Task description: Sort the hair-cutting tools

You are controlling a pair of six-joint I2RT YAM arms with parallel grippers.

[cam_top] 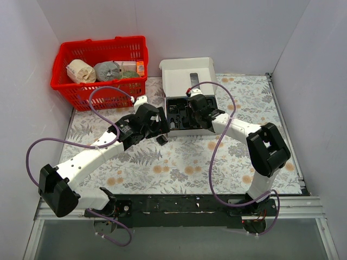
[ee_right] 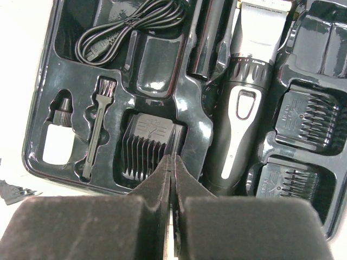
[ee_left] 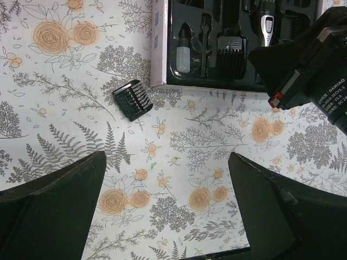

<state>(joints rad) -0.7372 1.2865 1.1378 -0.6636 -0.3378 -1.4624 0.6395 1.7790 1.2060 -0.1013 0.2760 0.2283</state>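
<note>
The black tray (ee_right: 38,81) lies right beneath the right gripper (ee_right: 171,162). Just ahead of its tips one comb (ee_right: 149,146) sits in its pocket. To the right of that the clipper (ee_right: 246,108) lies lengthwise, silvery head away from the gripper, and further right two more combs (ee_right: 306,116) fill pockets one behind the other. To the left lie a small brush (ee_right: 97,124) and a white bottle (ee_right: 58,141), with the coiled cord (ee_right: 130,24) beyond them at the far left. The red basket (cam_top: 100,89), well beyond the left gripper (ee_left: 167,157) and to its left, holds rolls (cam_top: 108,71)

The right gripper points down over the tray, clenched, with nothing seen between its fingers. The left gripper hovers over the table (ee_left: 54,65), released and empty. A loose comb (ee_left: 133,99) lies on the table below it, just beside the tray's corner

The clipper's head and the rightmost pockets are cut off in the right wrist view, and from above the right arm hides much of the tray
</note>
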